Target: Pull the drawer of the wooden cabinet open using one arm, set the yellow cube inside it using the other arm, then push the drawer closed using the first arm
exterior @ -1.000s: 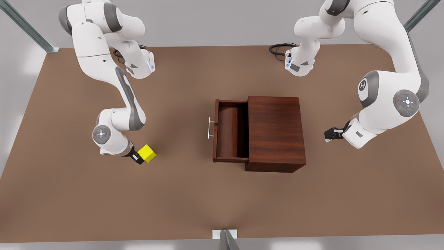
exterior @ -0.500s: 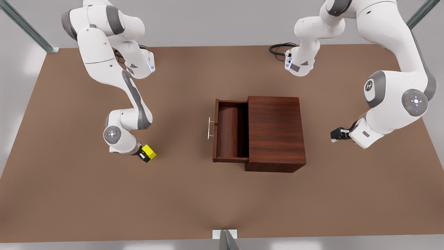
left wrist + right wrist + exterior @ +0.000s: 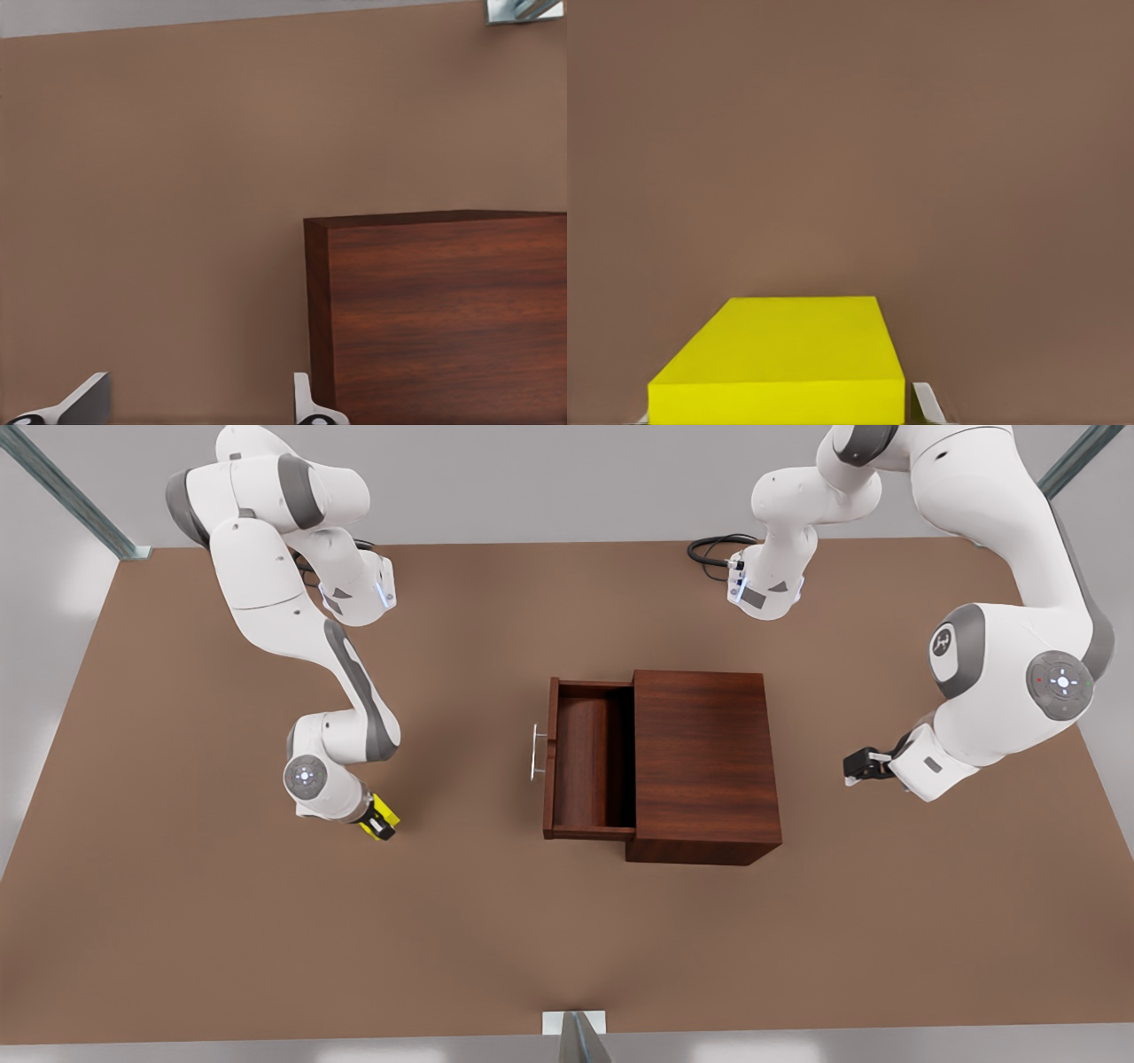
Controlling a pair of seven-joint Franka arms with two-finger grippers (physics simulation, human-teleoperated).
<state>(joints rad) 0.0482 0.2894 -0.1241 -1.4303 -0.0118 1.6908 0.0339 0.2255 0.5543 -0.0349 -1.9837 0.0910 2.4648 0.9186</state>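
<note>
Wide brown surface (image 3: 221, 921), and in the middle sits the boxy dark reddish-brown wooden cabinet (image 3: 704, 762), its shallow drawer (image 3: 589, 757) with the thin silver bar handle (image 3: 535, 752) standing pulled out toward the front view's left, nothing inside. So the opening looks done; this is the pick-up step. The left hand (image 3: 852, 767) waits just off the cabinet's far side at the front view's right, fingers (image 3: 84, 403) apart, holding nothing. Over at the front view's left, the right hand (image 3: 376, 821) is down on the small bright yellow cube (image 3: 384, 816), which lies on the surface well apart from the drawer; its fingers flank the cube, whether they grip I cannot tell. Next, I'd say: clamp firmly, lift, carry across over the open drawer.
</note>
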